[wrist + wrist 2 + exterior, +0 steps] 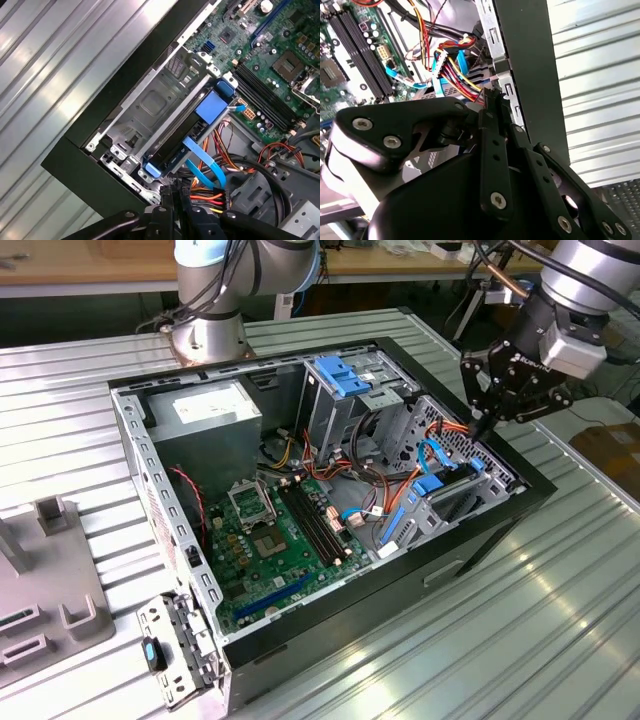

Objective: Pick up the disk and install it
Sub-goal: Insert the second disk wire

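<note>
An open computer case (330, 640) lies on its side on the ribbed metal bench (560, 640), filling the middle of the exterior view. The green motherboard (280, 540) sits low in the centre of the case, and the grey power supply box (205, 415) is up in the upper left corner of it. Blue drive trays (345, 375) stand at the top centre.

The gripper (482, 423) hangs at the upper right of the exterior view, just above the right-hand rim of the case, over the drive cage (150, 107). Its black fingers (492, 107) are clenched together tip to tip with nothing between them; both wrist views show the two tips pressed close.

The disk (182, 132) is already down inside the case, seated on edge in the drive cage with its blue rail along the top edge and a blue tab (211, 106) at its end. In the exterior view it sits at the right of centre (450, 490), below the gripper and apart from it. A flat blue cable (205, 162) loops off beside the disk, and a bundle of red, orange and yellow wires (457, 70) runs past the fingertips.

At the lower left of the exterior view, a grey fixture (50, 580) rests on the bench, and the arm's base (205, 335) stands at the top, behind the case.
</note>
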Robot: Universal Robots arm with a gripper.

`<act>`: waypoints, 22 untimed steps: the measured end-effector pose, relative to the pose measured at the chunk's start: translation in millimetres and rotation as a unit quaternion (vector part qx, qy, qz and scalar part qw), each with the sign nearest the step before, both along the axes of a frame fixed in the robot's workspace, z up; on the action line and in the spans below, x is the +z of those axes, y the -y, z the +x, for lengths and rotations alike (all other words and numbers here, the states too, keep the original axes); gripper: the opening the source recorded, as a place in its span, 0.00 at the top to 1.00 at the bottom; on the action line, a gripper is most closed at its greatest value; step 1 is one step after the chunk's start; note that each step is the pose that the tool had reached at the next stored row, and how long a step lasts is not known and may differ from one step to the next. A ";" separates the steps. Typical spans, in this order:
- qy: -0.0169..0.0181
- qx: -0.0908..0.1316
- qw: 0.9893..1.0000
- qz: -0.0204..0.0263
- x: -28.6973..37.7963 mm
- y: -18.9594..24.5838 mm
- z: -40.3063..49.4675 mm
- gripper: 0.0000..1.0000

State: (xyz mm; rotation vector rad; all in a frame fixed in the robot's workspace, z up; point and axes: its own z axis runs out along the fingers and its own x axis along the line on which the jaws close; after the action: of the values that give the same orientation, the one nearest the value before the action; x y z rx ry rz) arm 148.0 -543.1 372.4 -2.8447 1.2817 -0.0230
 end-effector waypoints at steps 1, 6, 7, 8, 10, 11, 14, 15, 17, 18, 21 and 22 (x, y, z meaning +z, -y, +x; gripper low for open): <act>0.000 -0.007 1.000 0.000 -0.9 0.0 -0.1 0.84; 0.000 -0.054 0.999 0.000 -5.3 0.1 -1.7 0.84; 0.000 -0.055 0.998 0.000 -5.4 0.0 -3.8 0.84; 0.000 -0.055 0.998 0.000 -5.4 0.1 -4.7 0.84; 0.000 -0.055 0.998 0.000 -5.3 0.1 -4.7 0.84; 0.000 -0.057 0.998 0.000 -5.3 0.0 -5.7 0.84; 0.000 -0.078 0.997 0.000 -6.2 0.0 -8.7 0.84; 0.000 -0.084 0.996 0.000 -6.5 0.0 -8.7 0.84; 0.000 -0.113 0.994 0.000 -7.7 0.0 -8.8 0.84; 0.000 -0.125 0.992 0.000 -8.2 0.0 -8.8 0.84; 0.000 -0.163 0.987 0.000 -10.2 0.0 -9.1 0.84; 0.000 -0.169 0.986 0.000 -11.8 0.0 -10.2 0.84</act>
State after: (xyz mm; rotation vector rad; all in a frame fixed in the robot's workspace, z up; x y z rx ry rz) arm 137.8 -543.1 360.6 -2.5889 1.7466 -0.0286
